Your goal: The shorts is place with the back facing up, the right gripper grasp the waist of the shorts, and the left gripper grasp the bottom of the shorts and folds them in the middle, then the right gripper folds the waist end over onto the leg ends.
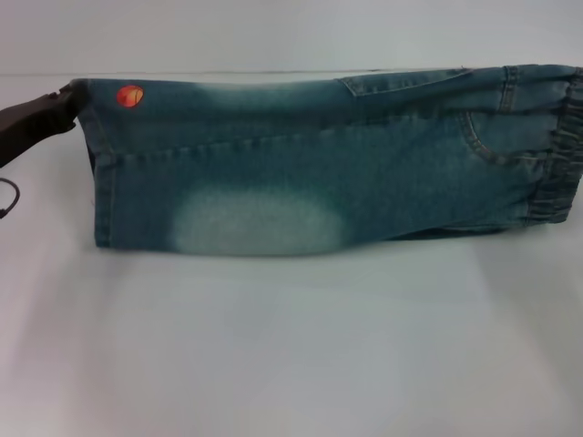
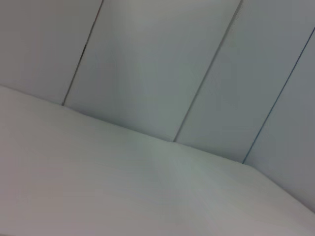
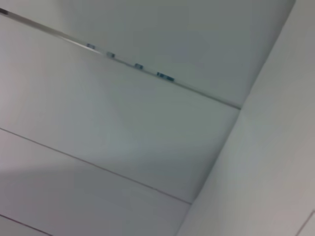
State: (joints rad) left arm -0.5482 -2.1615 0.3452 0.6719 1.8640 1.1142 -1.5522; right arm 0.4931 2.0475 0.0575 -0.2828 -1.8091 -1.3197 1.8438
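The shorts [image 1: 319,164] are seen in blue-green denim, marked with a pale, washed-out oval patch near the lower edge and a lighter faded band along the top, and a small round orange-red badge [image 1: 129,96] is borne near the leg end. The gathered waistband [image 1: 557,150] is shown in a darker, greyer blue with fine ribbed lines. The left gripper [image 1: 36,114] is rendered in dark brown-black, and the table [image 1: 291,346] in plain white.

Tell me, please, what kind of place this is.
Probably a lab or test cell for robot folding: denim shorts held over a plain white table, the left pincer at their leg end, bare panelled walls behind.
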